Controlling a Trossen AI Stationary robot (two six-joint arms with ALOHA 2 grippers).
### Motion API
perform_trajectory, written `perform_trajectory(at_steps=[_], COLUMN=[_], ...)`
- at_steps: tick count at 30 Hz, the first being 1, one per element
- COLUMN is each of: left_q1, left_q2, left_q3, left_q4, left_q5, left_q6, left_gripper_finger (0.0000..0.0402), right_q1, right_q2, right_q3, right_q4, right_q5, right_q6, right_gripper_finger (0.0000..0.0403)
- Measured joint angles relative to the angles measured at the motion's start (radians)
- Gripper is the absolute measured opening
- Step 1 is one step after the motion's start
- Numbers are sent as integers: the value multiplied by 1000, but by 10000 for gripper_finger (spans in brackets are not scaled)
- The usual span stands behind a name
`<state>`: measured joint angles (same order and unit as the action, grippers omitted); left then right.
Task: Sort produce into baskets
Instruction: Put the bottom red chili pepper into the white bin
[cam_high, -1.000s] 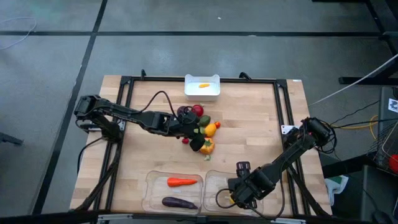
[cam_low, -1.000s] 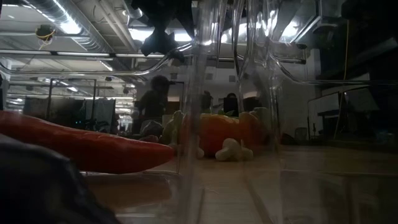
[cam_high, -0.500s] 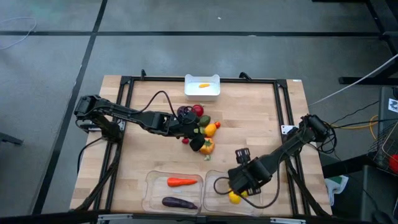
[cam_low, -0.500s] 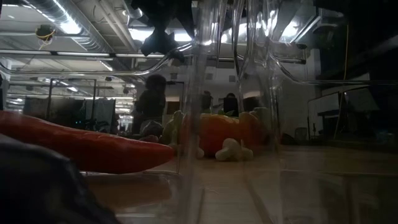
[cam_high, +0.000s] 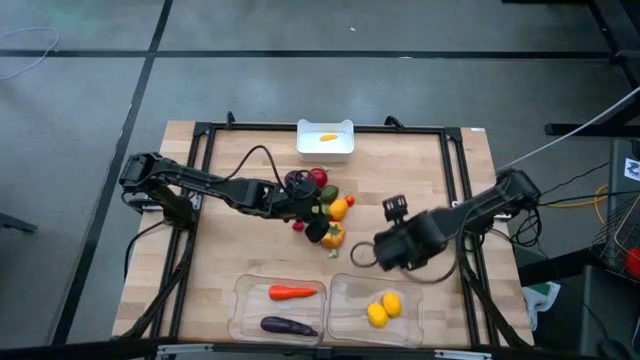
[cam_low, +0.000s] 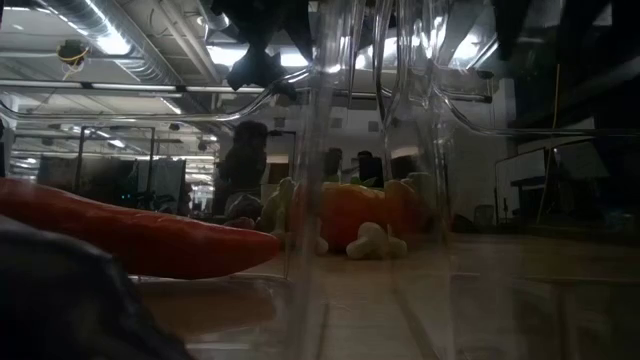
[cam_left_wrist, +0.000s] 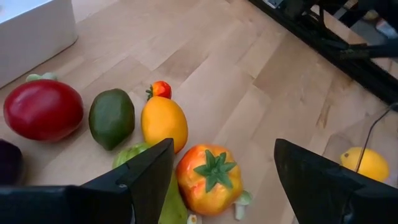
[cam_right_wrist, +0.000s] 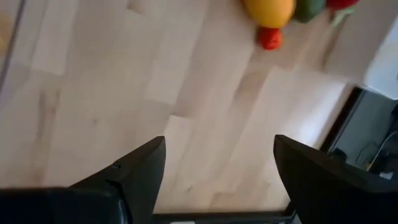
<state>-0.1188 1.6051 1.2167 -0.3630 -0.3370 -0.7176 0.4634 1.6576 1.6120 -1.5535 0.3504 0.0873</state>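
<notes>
We see the carrot (cam_high: 292, 293) lying crosswise in the left tray (cam_high: 243, 290), eggplant (cam_high: 288, 325) parallel beside it. Two lemons (cam_high: 384, 309) in the right tray (cam_high: 412, 323). Right gripper (cam_high: 378, 252) open, empty, above bare table (cam_high: 420, 170). Left gripper (cam_high: 312, 218) open over the produce pile (cam_high: 325, 205).

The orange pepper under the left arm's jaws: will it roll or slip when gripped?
The orange pepper looks glossy and rounded, so it may slip between narrow jaws. Its lobed sides and green stem probably limit rolling. Neighbours crowd it, like the green pepper, and could be nudged.
</notes>
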Motion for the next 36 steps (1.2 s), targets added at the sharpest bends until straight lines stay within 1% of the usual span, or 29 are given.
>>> perform_trajectory(at_steps=[5, 11, 16, 19, 24, 26, 29, 31, 32, 35, 36], left_q1=[1, 13, 11, 9, 23, 32, 38, 34, 30, 19, 17], left_q2=[0, 0, 0, 0, 0, -1, -4, -5, -4, -3, -3], left_q3=[0, 0, 0, 0, 0, 0, 0, 0, 0, -4, -16], left_q4=[8, 7, 10, 10, 8, 6, -12, -66, -107, -247, -270], left_q5=[0, -1, 1, 0, 6, 36, 149, 221, 235, 236, 235], left_q6=[22, 35, -20, -56, -49, 13, 147, 216, 237, 257, 258], left_gripper_finger=[272, 272, 272, 272, 272, 272, 272, 272, 272, 272, 272], right_q1=[-86, -218, -320, -370, -427, -444, -468, -480, -486, -499, -499], right_q2=[-134, -297, -375, -381, -380, -379, -374, -370, -365, -354, -348], right_q3=[-84, -260, -393, -446, -535, -565, -599, -614, -617, -627, -629], right_q4=[86, 265, 428, 503, 675, 746, 838, 876, 890, 936, 944], right_q5=[8, -3, -31, -39, -56, -56, -56, -56, -56, -56, -54], right_q6=[-94, -184, -199, -199, -198, -199, -198, -198, -198, -198, -199], right_gripper_finger=[296, 296, 296, 296, 296, 296, 296, 296, 296, 296, 296])
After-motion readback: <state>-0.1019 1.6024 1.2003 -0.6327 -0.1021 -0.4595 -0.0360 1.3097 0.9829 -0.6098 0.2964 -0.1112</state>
